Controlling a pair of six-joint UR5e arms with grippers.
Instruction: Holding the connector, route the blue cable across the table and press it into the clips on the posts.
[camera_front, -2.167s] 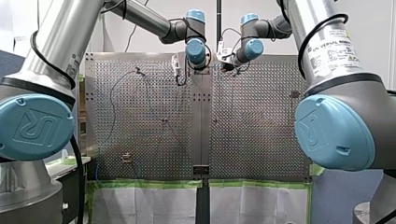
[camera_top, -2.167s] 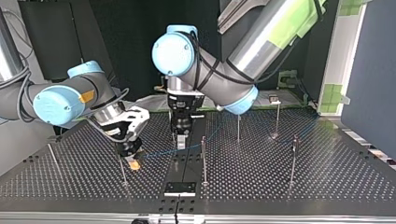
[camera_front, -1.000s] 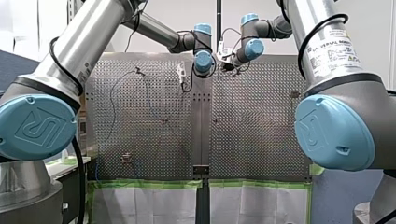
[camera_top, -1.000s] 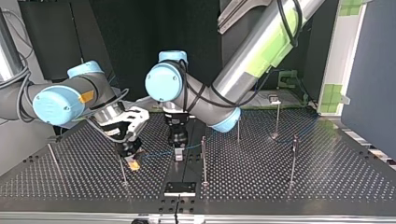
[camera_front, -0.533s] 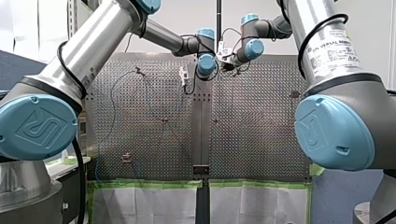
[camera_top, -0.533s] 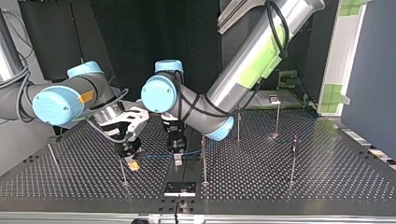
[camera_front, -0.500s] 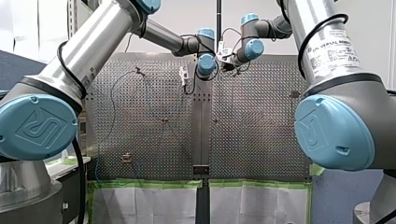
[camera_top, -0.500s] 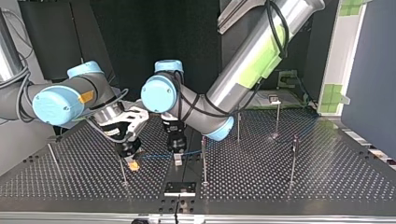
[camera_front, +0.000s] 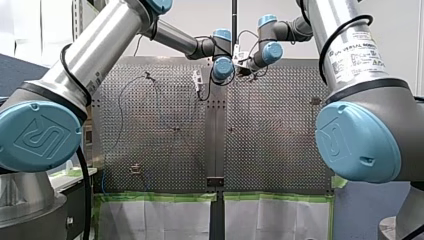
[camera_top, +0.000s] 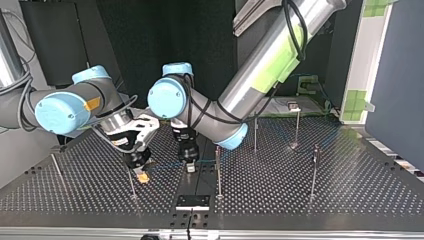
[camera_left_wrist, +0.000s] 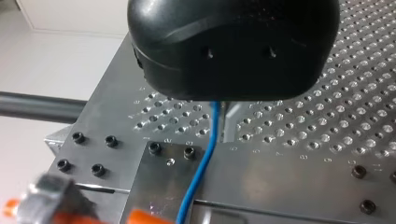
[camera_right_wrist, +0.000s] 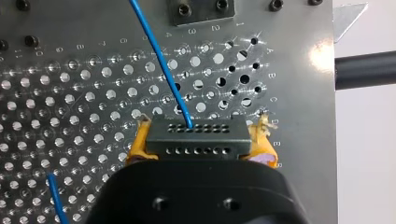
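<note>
Both grippers stand at the table (camera_top: 320, 200) edge farthest from the arm bases, close to the plain centre strip (camera_top: 192, 186). In the right wrist view you see that edge just beside the connector (camera_right_wrist: 194, 133), with a black bar (camera_right_wrist: 366, 70) beyond it. Toward the top view's right you have perforated plate, set with upright posts (camera_top: 314, 172) standing well apart. One stands just beside the right gripper (camera_top: 141, 169), and another just beside the left gripper (camera_top: 190, 161), on its side away from the right one.

Right gripper: jaws clamped on the connector, with yellow pads (camera_right_wrist: 137, 144) pressed against its two short ends; you cannot tell whether the connector touches the plate.

The blue cable (camera_right_wrist: 161, 65) leaves the connector's upper row of holes and runs over the plate toward the left gripper, which is near the right one but apart from it.

Left gripper: in the left wrist view the cable comes out from under the black housing (camera_left_wrist: 233, 46) and crosses the centre strip; the housing hides the jaws, so you cannot tell whether they are closed on the cable.
</note>
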